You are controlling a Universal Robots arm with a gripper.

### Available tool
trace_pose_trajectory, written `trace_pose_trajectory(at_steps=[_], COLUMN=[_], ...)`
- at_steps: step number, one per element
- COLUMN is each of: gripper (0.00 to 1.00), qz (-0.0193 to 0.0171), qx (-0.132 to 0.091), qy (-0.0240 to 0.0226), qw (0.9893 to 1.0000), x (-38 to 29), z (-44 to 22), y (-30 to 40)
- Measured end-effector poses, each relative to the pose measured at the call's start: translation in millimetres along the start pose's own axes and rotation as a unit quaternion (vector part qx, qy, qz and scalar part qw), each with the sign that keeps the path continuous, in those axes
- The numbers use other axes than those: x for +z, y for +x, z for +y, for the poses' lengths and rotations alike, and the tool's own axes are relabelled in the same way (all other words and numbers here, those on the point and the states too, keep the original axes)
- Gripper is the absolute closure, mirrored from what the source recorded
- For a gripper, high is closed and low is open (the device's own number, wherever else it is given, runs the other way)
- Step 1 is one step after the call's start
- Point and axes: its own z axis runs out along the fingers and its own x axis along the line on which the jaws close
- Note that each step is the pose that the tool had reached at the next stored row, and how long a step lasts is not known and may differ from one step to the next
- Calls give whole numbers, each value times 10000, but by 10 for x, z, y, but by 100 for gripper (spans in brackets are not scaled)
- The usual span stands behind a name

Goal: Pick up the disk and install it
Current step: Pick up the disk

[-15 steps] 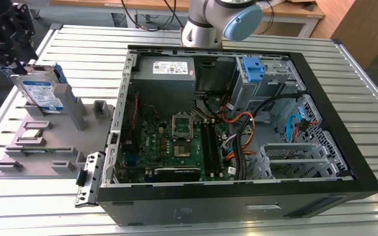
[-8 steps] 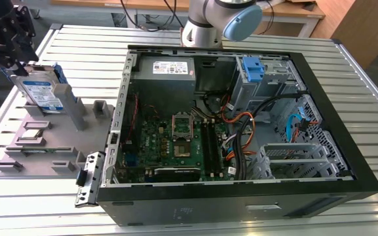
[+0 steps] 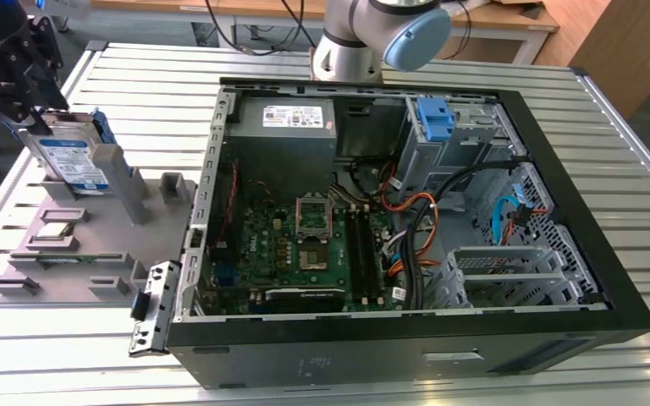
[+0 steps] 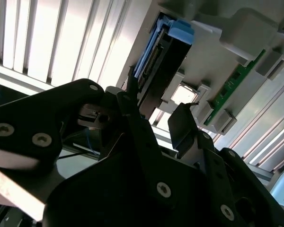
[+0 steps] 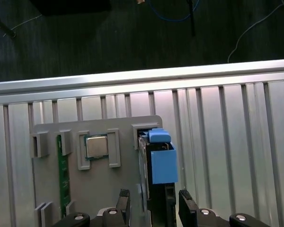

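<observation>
The disk (image 3: 74, 162), a silver drive with a white-and-blue label in a blue caddy, stands on edge in a slot of the grey fixture plate (image 3: 99, 254) at the exterior view's left. My gripper (image 3: 31, 118) hangs just above its top end. In the first wrist view the disk (image 5: 160, 163) lies between the two black fingertips (image 5: 124, 202), with gaps on both sides, so my gripper (image 5: 155, 205) is open. The second wrist view shows the disk (image 4: 163, 52) just beyond my gripper (image 4: 156, 118).
The fixture also holds a processor chip (image 5: 96, 146) and a green memory stick (image 5: 63, 170). An open computer case (image 3: 415, 211) with its motherboard, cables and a blue bracket (image 3: 432, 118) fills the slatted table's middle. The arm's base (image 3: 354, 42) stands behind it.
</observation>
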Motion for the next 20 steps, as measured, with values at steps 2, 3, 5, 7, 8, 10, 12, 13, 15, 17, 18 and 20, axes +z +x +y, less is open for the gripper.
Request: trace_pose_trajectory(at_steps=[2,3,5,7,8,10,12,13,15,17,18,20], gripper=[47,47,47,47,47,47,47,47,47,47,47,47], qz=[1,1,1,2,2,3,3,4,4,5,5,5], qx=[-35,-53,-88,-123,-139,-168,-198,-212,-244,-273,-283,-287], qy=[-1,-2,-3,-5,-6,-7,-9,-9,-10,-12,-13,-11], qw=[10000,10000,10000,9999,9999,9999,9998,9998,9997,9996,9996,9996], x=[19,29,48,67,76,92,110,119,137,150,151,153], z=[0,0,0,0,-1,-1,-1,-1,-2,-2,-2,-2], y=[1,1,3,3,4,5,6,6,7,7,8,8])
